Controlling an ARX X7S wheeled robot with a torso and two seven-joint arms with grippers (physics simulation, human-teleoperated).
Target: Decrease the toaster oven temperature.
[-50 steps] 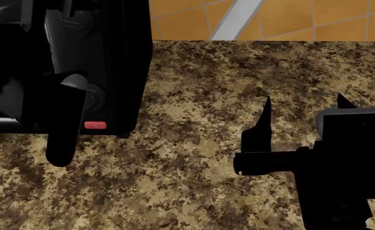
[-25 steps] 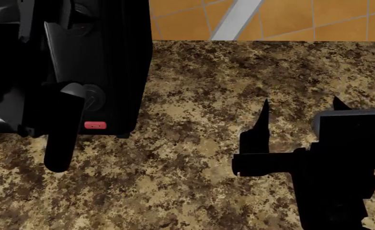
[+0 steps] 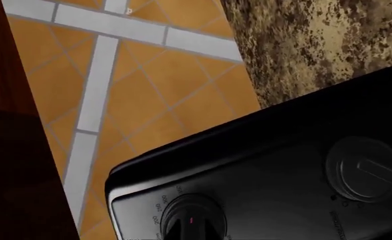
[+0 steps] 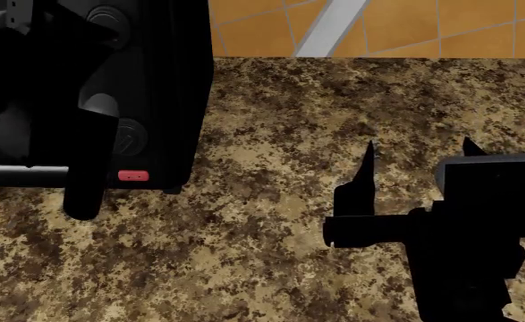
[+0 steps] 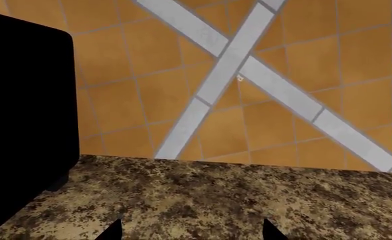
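From the head we look steeply down on the countertop, the toaster oven at ten o'clock. Our left wrist view sits close against its knob panel; our right wrist view faces the tiled wall across the counter, sharing the oven's side.

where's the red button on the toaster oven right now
In the head view the small red button sits at the bottom of the toaster oven control panel at far left, just below the lowest round knob, beside the left arm.
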